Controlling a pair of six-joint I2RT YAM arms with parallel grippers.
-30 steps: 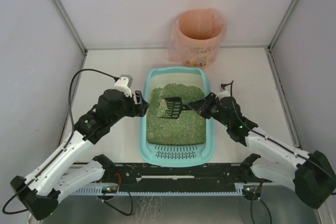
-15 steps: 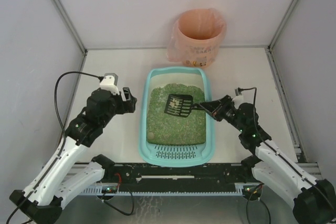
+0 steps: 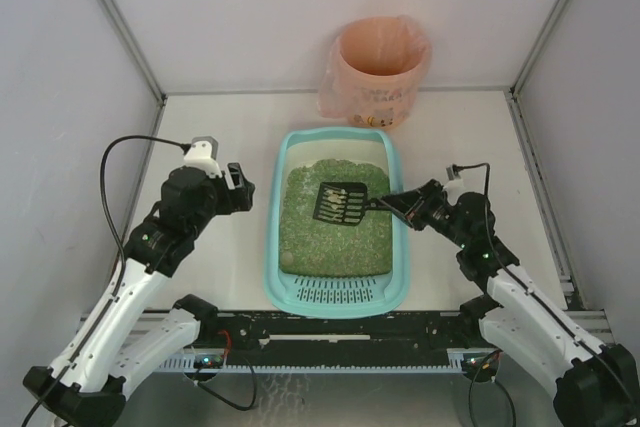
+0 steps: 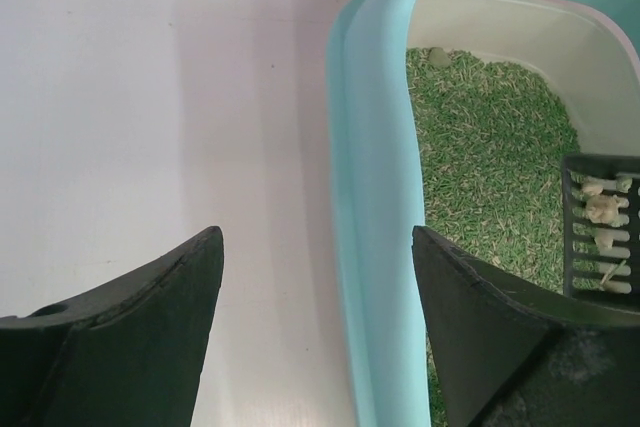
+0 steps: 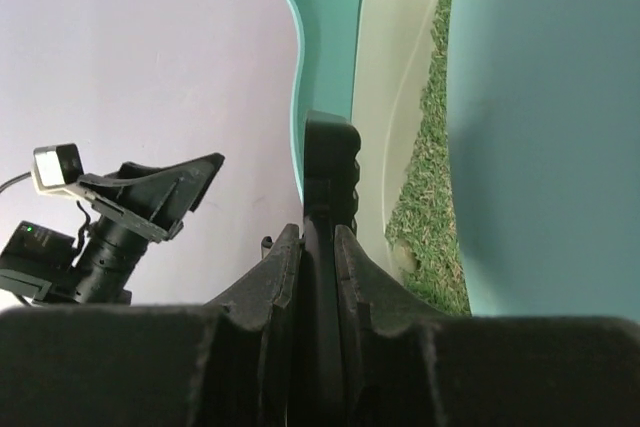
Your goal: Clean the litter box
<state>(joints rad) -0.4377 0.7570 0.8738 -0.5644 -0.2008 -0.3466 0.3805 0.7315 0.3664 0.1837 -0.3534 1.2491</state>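
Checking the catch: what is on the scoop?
Pale clumps lie on the scoop's slots, held by the right gripper over the litter. The litter directly beneath it is covered.

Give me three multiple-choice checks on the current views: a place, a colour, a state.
1. Where is the round bin lined with a pink plastic bag? A) at the near left B) beyond the far end of the large light-teal plastic litter box C) inside that box
2. Colour of the small slotted plastic scoop? A) black B) white C) red
3. The left jaws are: A) shut on the scoop B) shut on the box rim C) open, empty
1 B: top view shows it behind the box. 2 A: dark against the green litter. 3 C: left wrist view shows a wide gap.
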